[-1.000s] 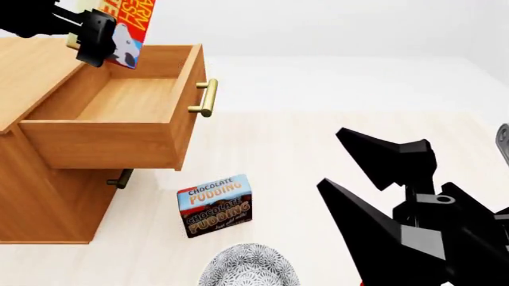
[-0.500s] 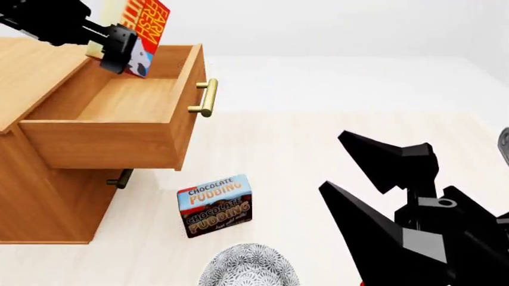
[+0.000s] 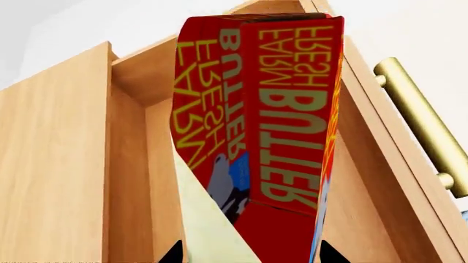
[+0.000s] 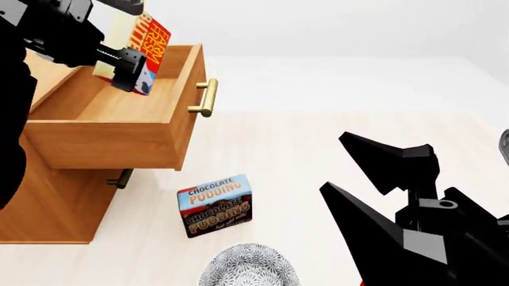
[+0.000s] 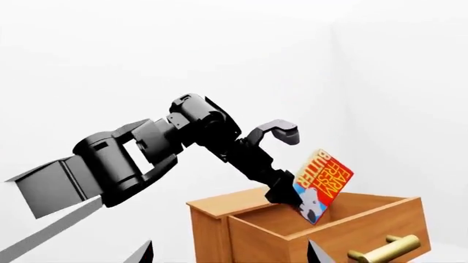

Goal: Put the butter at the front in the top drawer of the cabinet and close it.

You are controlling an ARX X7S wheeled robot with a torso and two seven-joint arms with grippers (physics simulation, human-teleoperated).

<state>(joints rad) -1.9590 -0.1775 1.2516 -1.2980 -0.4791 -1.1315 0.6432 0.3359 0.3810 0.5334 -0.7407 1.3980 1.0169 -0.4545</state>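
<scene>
right gripper point(image 4: 374, 170) was seen spread and empty, lower right | Chocolate Pudding box point(image 4: 214, 205) was set on floor, lower centre | butter point(image 4: 143, 56) was pinched by left gripper point(image 4: 127, 70), tilted over open top drawer point(image 4: 111, 128) of cabinet point(image 4: 47, 208), upper left

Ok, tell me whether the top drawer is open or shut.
Open: the top drawer is pulled well out of the cabinet, bare inside, with the butter held above it.
</scene>
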